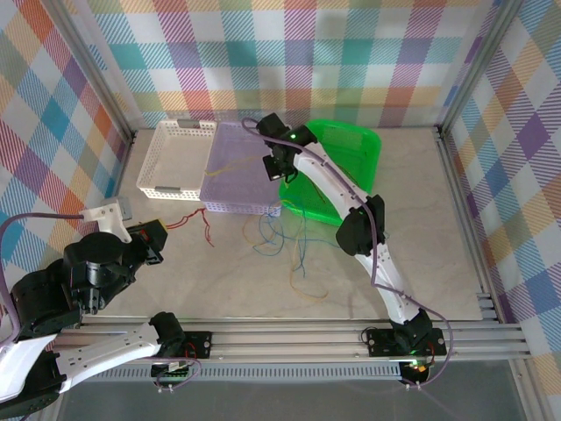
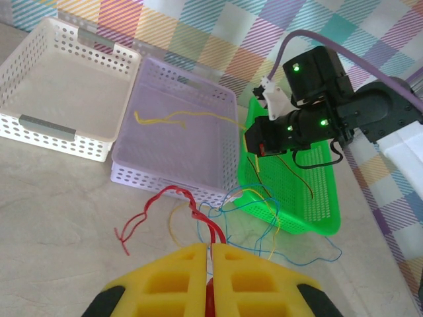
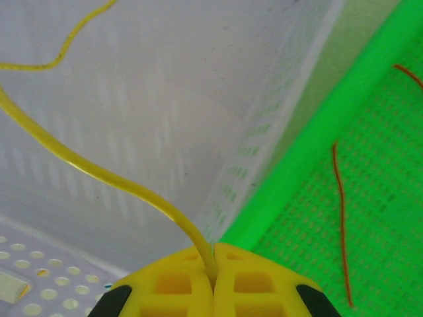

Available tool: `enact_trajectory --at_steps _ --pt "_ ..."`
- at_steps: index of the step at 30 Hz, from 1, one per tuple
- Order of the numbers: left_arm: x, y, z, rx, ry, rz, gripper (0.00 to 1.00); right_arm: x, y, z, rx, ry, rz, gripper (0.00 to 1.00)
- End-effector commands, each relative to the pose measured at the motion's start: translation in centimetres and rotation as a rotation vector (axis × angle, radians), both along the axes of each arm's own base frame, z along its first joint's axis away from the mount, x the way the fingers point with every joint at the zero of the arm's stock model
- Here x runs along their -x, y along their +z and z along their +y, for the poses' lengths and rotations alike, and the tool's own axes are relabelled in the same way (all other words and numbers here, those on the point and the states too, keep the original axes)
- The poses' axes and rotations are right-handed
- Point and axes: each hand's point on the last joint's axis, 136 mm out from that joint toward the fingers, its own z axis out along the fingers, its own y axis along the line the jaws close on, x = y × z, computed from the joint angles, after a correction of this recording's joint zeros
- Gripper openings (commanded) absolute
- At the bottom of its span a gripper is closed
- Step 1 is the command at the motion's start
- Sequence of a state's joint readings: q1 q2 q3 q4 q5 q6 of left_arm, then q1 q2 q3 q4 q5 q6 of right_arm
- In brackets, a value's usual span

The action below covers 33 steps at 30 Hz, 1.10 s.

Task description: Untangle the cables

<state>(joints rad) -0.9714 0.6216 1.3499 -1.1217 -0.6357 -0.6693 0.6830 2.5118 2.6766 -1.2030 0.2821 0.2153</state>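
Shut: left claw [image 2: 211, 249] on red cable [image 2: 173, 190], right claw [image 3: 213, 254] on yellow cable [image 3: 135, 193]; risk: hard pull knotting tangle [image 1: 282, 235] at lilac basket's [image 1: 237, 208] 6 o'clock

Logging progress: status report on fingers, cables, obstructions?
Left fingers shut on red cable. Right fingers shut on yellow cable over purple basket edge. Blue-green tangle on table. Nothing blocking.
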Motion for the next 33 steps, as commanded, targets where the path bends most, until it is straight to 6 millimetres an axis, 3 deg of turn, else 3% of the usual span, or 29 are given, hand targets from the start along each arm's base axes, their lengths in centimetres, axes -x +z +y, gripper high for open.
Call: enact_trajectory --at_steps 1,11,19,23,27,30,33 --pt "-0.2 -0.1 -0.6 0.018 -0.010 0.002 0.00 0.2 0.6 2.2 -0.066 0.047 -0.013 0.00" --pt "-0.4 -1.0 -1.2 0.018 -0.015 0.021 0.00 0.6 -3.0 4.8 -0.104 0.085 0.047 0.00" --pt "-0.5 -1.4 -1.4 0.010 -0.014 0.028 0.00 0.1 -5.5 4.8 -0.077 0.077 0.062 0.02" --pt "-0.6 -1.5 -1.6 0.003 -0.014 0.033 0.00 -0.6 -4.8 4.1 -0.116 0.038 0.070 0.13" --pt "-0.7 -1.7 -1.8 -0.001 -0.015 0.037 0.00 -1.9 -3.2 2.4 -0.199 -0.046 0.089 0.15" --pt "-0.7 -1.8 -1.9 0.004 -0.018 0.038 0.00 -2.5 -2.3 1.5 -0.233 -0.072 0.094 0.30" --pt "-0.7 -1.9 -1.9 0.003 -0.019 0.038 0.00 -2.2 -0.9 2.0 -0.257 -0.031 0.080 0.40"
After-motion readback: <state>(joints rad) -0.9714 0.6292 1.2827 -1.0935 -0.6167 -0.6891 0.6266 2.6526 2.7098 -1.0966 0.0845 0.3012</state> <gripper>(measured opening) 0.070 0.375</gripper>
